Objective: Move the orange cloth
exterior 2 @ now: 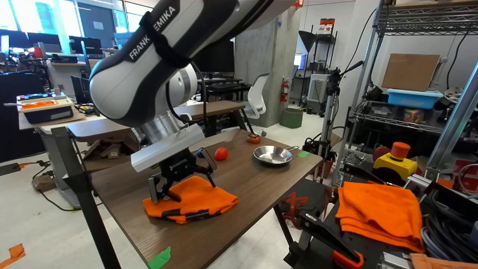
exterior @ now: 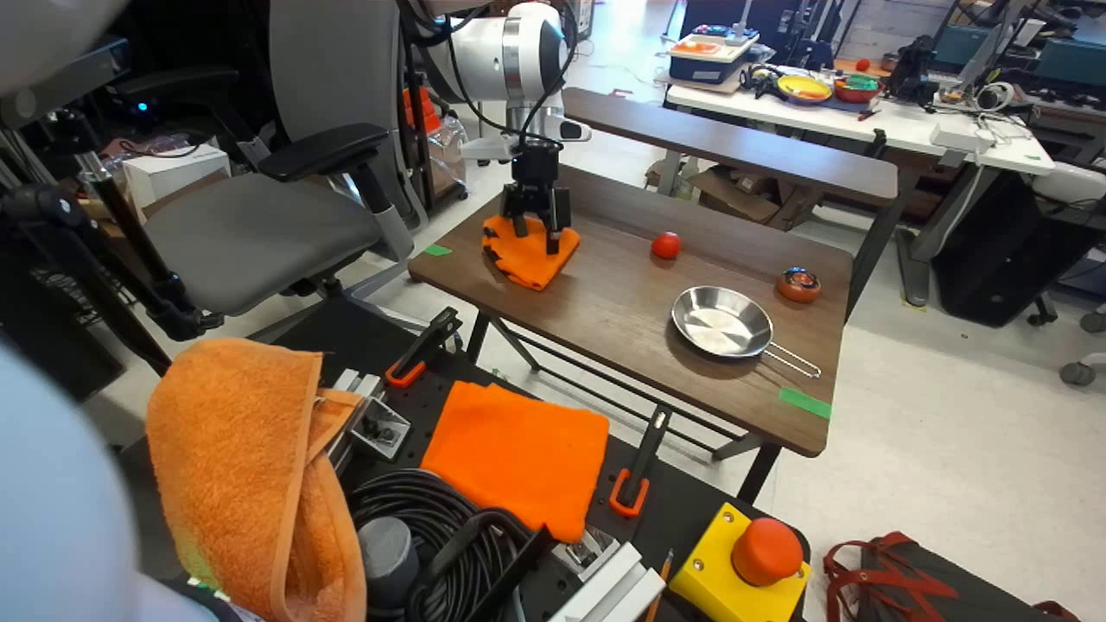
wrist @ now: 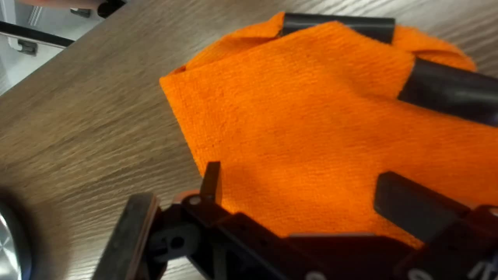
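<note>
The orange cloth (exterior: 529, 269) lies folded on the brown table (exterior: 605, 302), with black strips along one edge. It also shows in an exterior view (exterior 2: 203, 192) and fills much of the wrist view (wrist: 307, 116). My gripper (exterior: 536, 240) points down over the cloth; it also shows in an exterior view (exterior 2: 183, 192). In the wrist view the gripper (wrist: 297, 179) is open, its two fingers wide apart with only cloth surface seen between them. One finger is near the cloth's edge. I cannot tell whether the fingertips touch the cloth. Part of the cloth is hidden under the gripper.
A metal pan (exterior: 722, 321), a red tomato-like ball (exterior: 666, 245) and a round orange-brown object (exterior: 798, 285) stand farther along the table. Green tape (exterior: 805, 402) marks its corners. A larger orange sheet (exterior: 518, 449) and a fuzzy towel (exterior: 233, 423) lie on a black cart alongside.
</note>
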Available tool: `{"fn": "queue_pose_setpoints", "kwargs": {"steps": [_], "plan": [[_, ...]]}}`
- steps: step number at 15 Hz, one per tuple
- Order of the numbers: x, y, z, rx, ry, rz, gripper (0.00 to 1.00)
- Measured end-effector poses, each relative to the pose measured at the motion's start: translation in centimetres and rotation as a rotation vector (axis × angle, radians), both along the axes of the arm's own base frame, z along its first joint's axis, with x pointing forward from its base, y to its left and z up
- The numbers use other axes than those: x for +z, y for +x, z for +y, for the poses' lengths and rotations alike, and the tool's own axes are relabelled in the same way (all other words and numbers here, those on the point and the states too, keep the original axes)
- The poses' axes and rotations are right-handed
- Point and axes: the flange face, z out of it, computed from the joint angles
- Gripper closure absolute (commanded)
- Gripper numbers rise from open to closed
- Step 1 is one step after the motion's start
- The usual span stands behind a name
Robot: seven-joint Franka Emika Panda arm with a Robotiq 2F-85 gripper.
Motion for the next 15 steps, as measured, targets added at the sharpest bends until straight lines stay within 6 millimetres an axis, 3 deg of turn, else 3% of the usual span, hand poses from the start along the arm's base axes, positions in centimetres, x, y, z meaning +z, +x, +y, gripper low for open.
{"fn": "queue_pose_setpoints", "kwargs": {"steps": [5,10,12,15], "plan": [[1.2,2.7,-6.2,-0.078,-0.081,-0.057,0.00],[1.2,3.8,-12.9,-0.229,-0.254,-0.109,0.00],[1.4,3.7,-14.1,-0.275,-0.291,-0.096,0.00],[1.6,3.2,-14.0,-0.282,-0.330,-0.064,0.00]]}}
